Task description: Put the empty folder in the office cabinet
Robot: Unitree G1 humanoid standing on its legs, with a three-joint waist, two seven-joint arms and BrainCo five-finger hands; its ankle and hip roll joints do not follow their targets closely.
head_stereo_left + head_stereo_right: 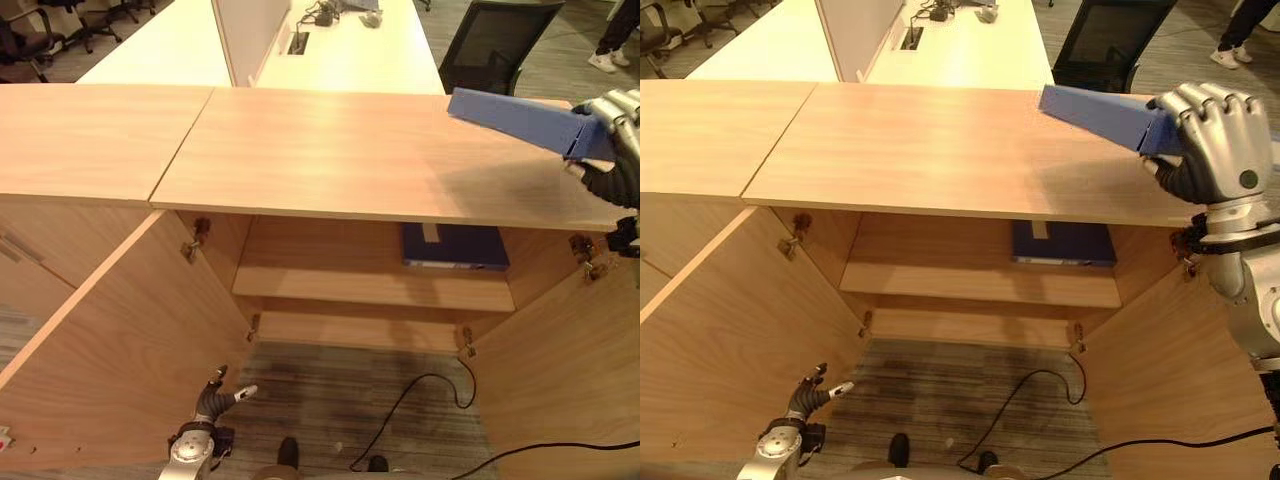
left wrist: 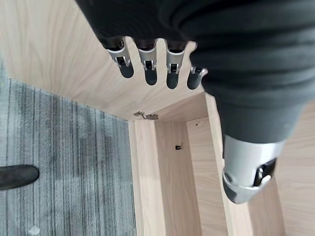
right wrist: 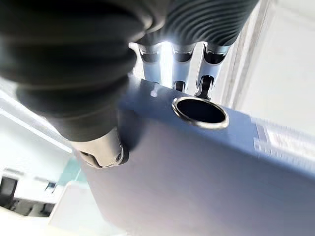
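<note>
Wooden cabinet top (image 1: 940, 150) spans the scene, doors open below. At its far right the blue folder (image 1: 1100, 113) is gripped by the right hand (image 1: 1210, 150), seemingly raised. Low left, the left hand (image 1: 810, 395) hangs loosely open.

A plain blue cardboard folder (image 1: 1102, 115) is showing against the light-brown wood-grain cabinet (image 1: 940, 150); grey streaked carpet (image 1: 330, 400) is lying below.

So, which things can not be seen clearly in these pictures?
- Blue folder: whether it is empty; it is closed, and the right hand covers its near end in the eye views.
- Dark binder on the cabinet shelf: its upper part, hidden by the cabinet top.
- Left hand: too small in the eye views.
</note>
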